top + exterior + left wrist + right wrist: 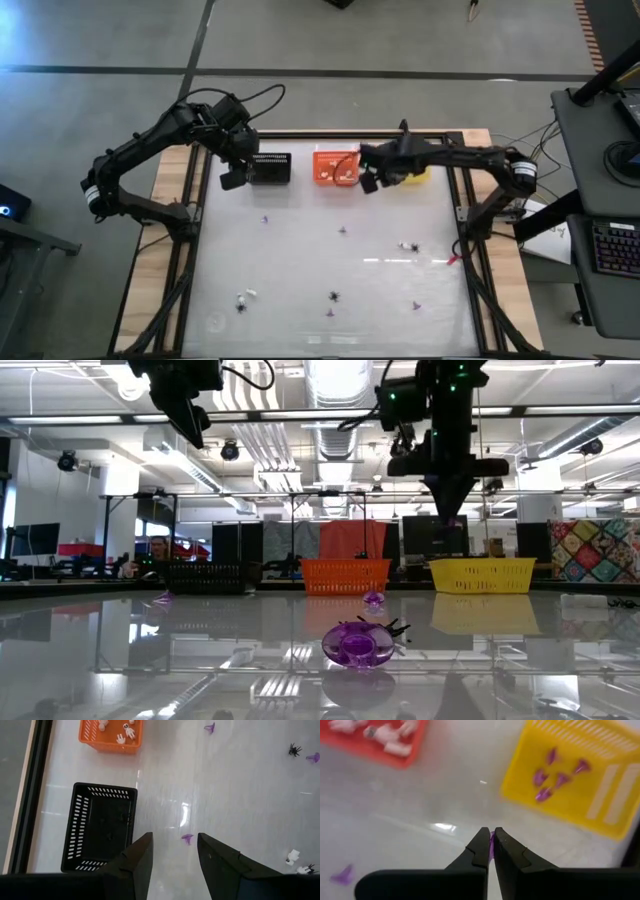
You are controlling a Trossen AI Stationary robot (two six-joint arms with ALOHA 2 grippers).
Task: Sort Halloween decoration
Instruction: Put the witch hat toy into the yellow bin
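Observation:
Small Halloween trinkets lie scattered on the white table: purple pieces (266,219), black spiders (334,296) and white bits (250,294). Three baskets stand at the far edge: black (270,168), orange (336,166) with white pieces, yellow (580,775) with purple pieces. My left gripper (172,850) is open and empty, above the table beside the black basket (100,827), over a purple piece (187,838). My right gripper (491,847) is shut on a small purple piece (491,842), high between the orange and yellow baskets. My right gripper pinches the small purple piece (491,841) between its two fingertips; only a sliver of it shows between them. The fingers point down, as the low view (446,500) shows. The piece is lifted clear of the table.
A purple ring-like trinket (358,645) lies close to the low camera. The table's wooden frame (170,200) runs along the left and right sides. More trinkets lie toward the near edge (417,305) and right (408,246).

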